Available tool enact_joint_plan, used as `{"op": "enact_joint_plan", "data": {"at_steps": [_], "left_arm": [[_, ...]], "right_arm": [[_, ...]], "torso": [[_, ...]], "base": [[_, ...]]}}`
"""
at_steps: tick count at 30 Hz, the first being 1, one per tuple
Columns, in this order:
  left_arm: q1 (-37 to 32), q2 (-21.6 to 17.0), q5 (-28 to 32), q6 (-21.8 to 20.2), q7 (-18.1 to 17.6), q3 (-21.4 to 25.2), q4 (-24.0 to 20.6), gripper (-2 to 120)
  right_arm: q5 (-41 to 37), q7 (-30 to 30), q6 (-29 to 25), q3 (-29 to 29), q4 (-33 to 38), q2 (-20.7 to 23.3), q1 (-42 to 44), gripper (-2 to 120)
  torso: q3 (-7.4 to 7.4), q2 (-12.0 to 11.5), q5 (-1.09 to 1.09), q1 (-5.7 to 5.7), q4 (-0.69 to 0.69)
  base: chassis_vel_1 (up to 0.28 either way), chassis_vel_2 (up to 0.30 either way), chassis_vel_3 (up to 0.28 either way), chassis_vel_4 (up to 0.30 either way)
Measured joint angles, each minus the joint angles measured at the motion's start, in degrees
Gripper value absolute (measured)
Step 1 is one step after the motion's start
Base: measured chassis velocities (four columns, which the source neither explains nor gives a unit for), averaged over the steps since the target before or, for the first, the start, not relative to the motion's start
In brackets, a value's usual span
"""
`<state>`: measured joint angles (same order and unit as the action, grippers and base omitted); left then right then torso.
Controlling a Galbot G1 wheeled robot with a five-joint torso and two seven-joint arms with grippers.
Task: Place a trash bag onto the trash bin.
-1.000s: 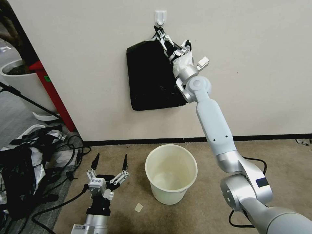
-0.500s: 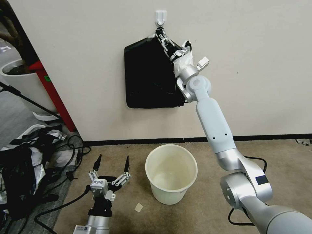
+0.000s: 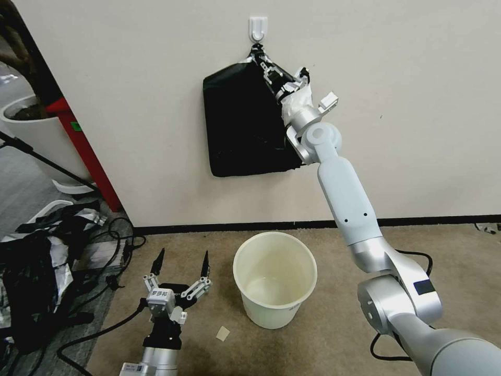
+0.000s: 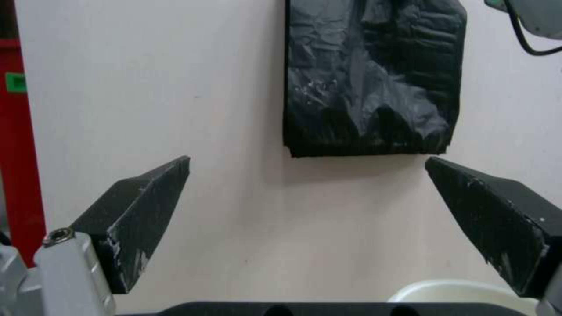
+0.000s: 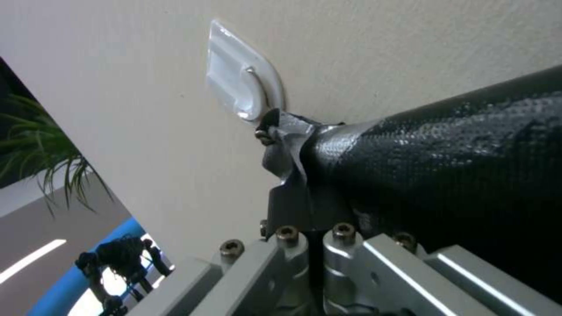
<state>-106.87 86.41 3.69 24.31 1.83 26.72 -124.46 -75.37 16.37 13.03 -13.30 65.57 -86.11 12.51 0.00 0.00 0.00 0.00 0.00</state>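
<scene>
Swung back rightward, the thick black pad of bags (image 3: 245, 125) hangs pinched by the right gripper (image 3: 266, 65) (left gripper (image 3: 180, 263) spread, low beside the small cream-white plastic trash bin (image 3: 275, 279)).

The pad of bags (image 3: 245, 125) on the wall is glossy black. The hook (image 3: 258, 27) is white. The bin (image 3: 275, 279) is cream-white on a tan carpet (image 3: 323, 318). The heap (image 3: 36, 277) is black and silver. A red post (image 3: 86, 154) bears a green mark.

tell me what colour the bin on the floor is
Cream-white, plain; the trash bin shows best in the head view.
</scene>
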Motion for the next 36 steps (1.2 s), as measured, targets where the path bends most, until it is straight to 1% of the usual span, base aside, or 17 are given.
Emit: {"op": "enact_joint_plan", "data": {"at_steps": [5, 8, 10, 13, 14, 17, 18, 20, 22, 23, 27, 32, 36], "left_arm": [[-0.01, 0.0, 0.01, 0.11, 0.0, 0.05, 0.0, 100], [0.14, 0.0, 0.08, 0.2, 0.0, 0.11, 0.12, 100], [0.18, -0.01, 0.1, 0.23, 0.0, 0.12, 0.18, 100], [0.3, 0.04, 0.15, 0.33, 0.0, 0.09, 0.38, 100], [0.3, 0.04, 0.15, 0.33, 0.0, 0.09, 0.38, 100], [0.37, 0.03, 0.23, 0.44, 0.01, 0.09, 0.41, 100], [0.37, 0.03, 0.23, 0.44, 0.01, 0.09, 0.41, 100], [0.48, 0.01, 0.33, 0.56, 0.0, 0.16, 0.46, 100], [0.52, 0.01, 0.36, 0.6, -0.01, 0.17, 0.47, 100], [0.58, 0.05, 0.47, 0.74, -0.03, 0.21, 0.51, 100], [0.58, 0.1, 0.55, 0.96, -0.06, 0.21, 0.51, 100], [0.58, 0.11, 0.65, 1.02, -0.08, 0.21, 0.51, 100], [0.67, -0.42, 2.18, 1.03, -0.09, 0.18, 0.5, 100]], "right_arm": [[0.08, 0.09, -0.77, 0.52, 1.79, 0.38, 0.86, 0], [0.49, -0.12, -1.24, 1.24, 6.4, 1.02, 3.79, 0], [0.62, -0.18, -1.33, 1.44, 7.28, 1.18, 4.43, 0], [1.46, -0.49, -2.0, 2.79, 12.12, 2.18, 8.45, 0], [1.46, -0.49, -2.0, 2.79, 12.12, 2.18, 8.45, 0], [2.16, -1.17, -2.45, 3.95, 15.79, 3.2, 11.96, 0], [2.16, -1.17, -2.45, 3.95, 15.79, 3.2, 11.96, 0], [2.75, -1.76, -2.68, 4.52, 18.63, 4.02, 14.82, 0], [2.89, -1.92, -2.78, 4.63, 19.33, 4.19, 15.53, 0], [3.3, -2.44, -2.94, 4.95, 21.75, 4.91, 17.95, 0], [4.0, -3.03, -3.13, 5.07, 26.39, 6.25, 23.11, 0], [4.65, -3.19, -3.18, 5.04, 28.91, 6.95, 25.77, 0], [6.07, -3.36, -3.24, 4.94, 33.51, 8.62, 30.12, 0]], "torso": [[0.0, 0.0, -0.01, 0.0, 0.0], [0.0, 0.0, -0.01, 0.0, 0.0], [0.0, 0.0, -0.01, -0.01, 0.0], [0.0, 0.0, 0.0, -0.01, 0.0], [0.0, 0.0, 0.0, -0.01, 0.0], [0.0, 0.0, 0.0, -0.01, 0.01], [0.0, 0.0, 0.0, -0.01, 0.01], [0.0, 0.0, 0.0, -0.01, 0.0], [0.0, 0.0, 0.01, -0.01, 0.0], [0.0, 0.0, 0.0, -0.01, 0.0], [0.0, 0.01, 0.01, -0.01, -0.01], [0.0, 0.01, 0.0, -0.01, 0.0], [0.0, 0.01, 0.0, -0.01, 0.0]], "base": [[0.0, 0.0, 0.0, 0.0], [0.0, 0.0, 0.0, 0.0], [0.0, 0.0, 0.0, 0.0], [0.0, 0.0, 0.0, 0.0], [0.0, 0.0, 0.0, 0.0], [0.0, 0.0, 0.0, 0.0], [0.0, 0.0, 0.0, 0.0], [0.0, 0.0, 0.0, 0.0], [0.0, 0.0, 0.0, 0.0], [0.0, 0.0, 0.0, 0.0], [0.0, 0.0, 0.0, 0.0], [0.0, 0.0, 0.0, 0.0], [0.0, 0.0, 0.0, 0.0]]}}
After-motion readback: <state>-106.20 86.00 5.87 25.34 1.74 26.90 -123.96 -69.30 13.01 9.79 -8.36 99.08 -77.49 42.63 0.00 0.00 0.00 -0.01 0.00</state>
